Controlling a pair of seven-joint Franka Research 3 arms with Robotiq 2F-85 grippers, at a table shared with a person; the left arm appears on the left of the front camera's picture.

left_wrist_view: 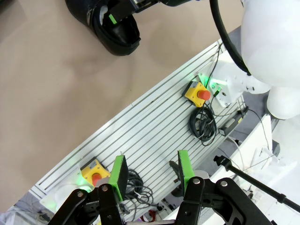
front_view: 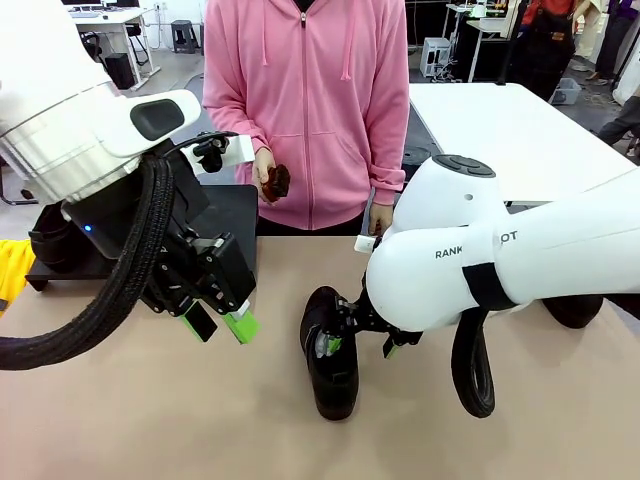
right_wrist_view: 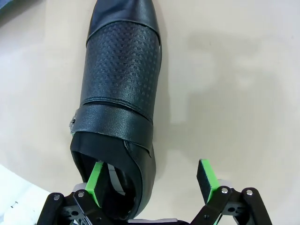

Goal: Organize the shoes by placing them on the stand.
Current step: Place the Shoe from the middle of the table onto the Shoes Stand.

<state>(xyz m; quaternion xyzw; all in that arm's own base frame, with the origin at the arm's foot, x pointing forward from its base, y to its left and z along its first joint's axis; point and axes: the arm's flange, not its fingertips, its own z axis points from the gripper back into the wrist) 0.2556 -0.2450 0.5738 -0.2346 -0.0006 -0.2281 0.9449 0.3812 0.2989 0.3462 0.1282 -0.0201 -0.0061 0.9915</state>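
My right end effector [right_wrist_view: 151, 183] stood wide open over the heel end of a shoe [right_wrist_view: 122, 84] and gripped nothing. One finger [right_wrist_view: 96, 182] was down inside the shoe's opening. The other [right_wrist_view: 206, 179] was outside the shoe's side wall and apart from it, above bare surface [right_wrist_view: 234, 93]. The shoe lay flat on the surface near the middle, toe pointing away from my wrist, not on the stand [front_view: 235, 205]. In the front view the same end effector [front_view: 362, 347] sat low at that shoe [front_view: 330, 375].

My left end effector [front_view: 221, 323] hung above the surface, to my left of the shoe and well apart from it. It was tilted, with its jaws about half open and empty. In its wrist view the left end effector's pads [left_wrist_view: 119, 174] framed only a slatted metal rail [left_wrist_view: 154, 122], which carried a yellow stop button [left_wrist_view: 199, 93].

The stand sat at the far left of the surface, behind my left arm. A second shoe [front_view: 50, 240] rested on its left end.

A person [front_view: 305, 100] in a pink hoodie stood at the far side. One hand [front_view: 265, 175] held something small and dark that I could not make out.
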